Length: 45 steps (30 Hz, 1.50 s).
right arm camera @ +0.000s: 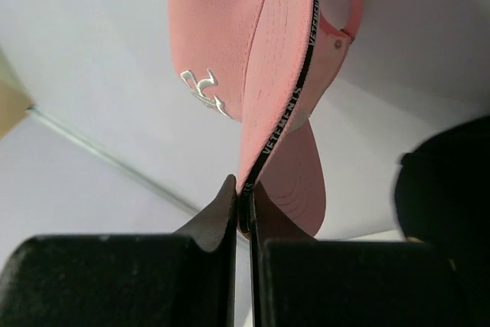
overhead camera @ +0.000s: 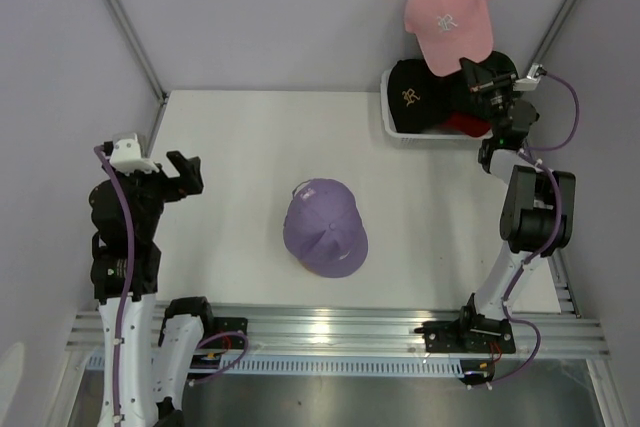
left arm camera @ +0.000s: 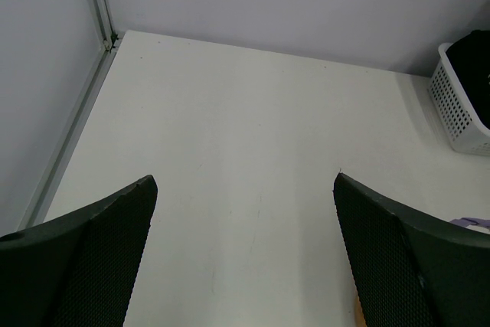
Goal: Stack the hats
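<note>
My right jaws pinch the pink cap by its brim above the far-right basket, presumably bound for the purple cap; left jaws spread.

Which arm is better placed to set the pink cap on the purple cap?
Right. The right gripper is shut on the brim of the pink cap, held up over the white basket. The left gripper is open and empty, off to the left of the purple cap.
</note>
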Motion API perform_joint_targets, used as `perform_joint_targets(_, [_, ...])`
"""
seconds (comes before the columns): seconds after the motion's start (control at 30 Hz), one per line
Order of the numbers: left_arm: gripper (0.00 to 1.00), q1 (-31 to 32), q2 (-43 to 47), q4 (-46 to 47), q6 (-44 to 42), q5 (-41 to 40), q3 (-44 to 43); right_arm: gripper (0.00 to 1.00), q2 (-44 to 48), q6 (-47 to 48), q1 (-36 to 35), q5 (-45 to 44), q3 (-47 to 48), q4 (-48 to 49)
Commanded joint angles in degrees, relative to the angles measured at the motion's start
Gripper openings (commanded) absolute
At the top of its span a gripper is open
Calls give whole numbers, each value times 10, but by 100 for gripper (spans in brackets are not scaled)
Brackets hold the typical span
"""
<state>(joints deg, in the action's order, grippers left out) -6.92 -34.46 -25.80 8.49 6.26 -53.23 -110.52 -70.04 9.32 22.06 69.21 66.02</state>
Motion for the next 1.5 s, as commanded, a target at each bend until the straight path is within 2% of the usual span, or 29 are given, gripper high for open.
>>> perform_joint_targets(0.0, [100,-6,8,16,-4,7,-6,0,53,-68,-18,52,26,72])
perform_joint_targets(0.1, [100,-7,10,16,-3,7,-6,0,79,-91,-54,105,1,50])
perform_joint_targets(0.23, [100,-8,15,19,2,24,-6,0,169,-123,-107,165,-77,25])
perform_joint_targets(0.33, [100,-8,26,22,7,35,-4,0,230,-104,-155,220,-119,-54])
perform_joint_targets(0.4, [99,-8,37,25,10,41,-3,0,309,-61,-171,228,-147,-152])
perform_joint_targets(0.43, [99,-8,40,26,11,43,-1,0,342,-41,-184,219,-158,-238])
perform_joint_targets(0.5, [99,-7,46,31,13,46,1,0,440,32,-192,201,-169,-342])
perform_joint_targets(0.53, [99,-7,48,32,13,46,2,0,469,48,-201,178,-177,-433])
perform_joint_targets(0.57, [100,-7,49,34,14,42,3,0,522,55,-204,170,-188,-454])
perform_joint_targets(0.63, [99,-8,52,35,14,39,3,0,563,35,-204,169,-229,-489])
perform_joint_targets(0.73, [99,-8,56,34,13,33,3,0,616,-8,-212,193,-286,-508])
perform_joint_targets(0.93, [100,-8,58,37,15,37,4,0,702,-36,-228,221,-366,-556])
perform_joint_targets(1.13, [100,-8,55,37,18,38,6,0,735,-54,-246,218,-416,-555])
perform_joint_targets(1.47, [99,-8,52,36,17,42,3,0,760,-67,-249,232,-402,-579])
